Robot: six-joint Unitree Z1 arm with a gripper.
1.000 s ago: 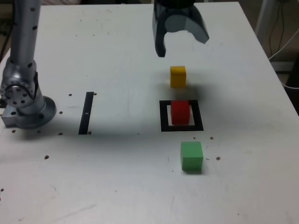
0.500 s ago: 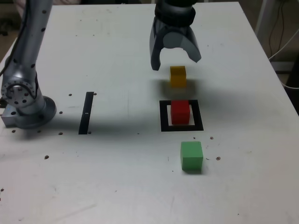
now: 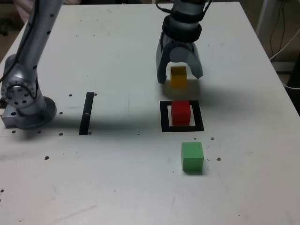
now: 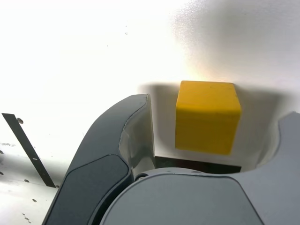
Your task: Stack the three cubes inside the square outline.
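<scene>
Yellow cube (image 3: 178, 77), probably light and hard, is sitting just behind the square outline (image 3: 164, 117) holding the red cube (image 3: 180, 112), and the gripper (image 3: 180, 75) is spreading wide around its flat sides.

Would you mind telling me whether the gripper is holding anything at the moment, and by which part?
Nothing is held: the open gripper straddles the small yellow cube, with gaps visible on both sides in the wrist view.

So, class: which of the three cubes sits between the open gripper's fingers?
The yellow cube, flanked by the gripper. The red cube and green cube lie clear.
</scene>
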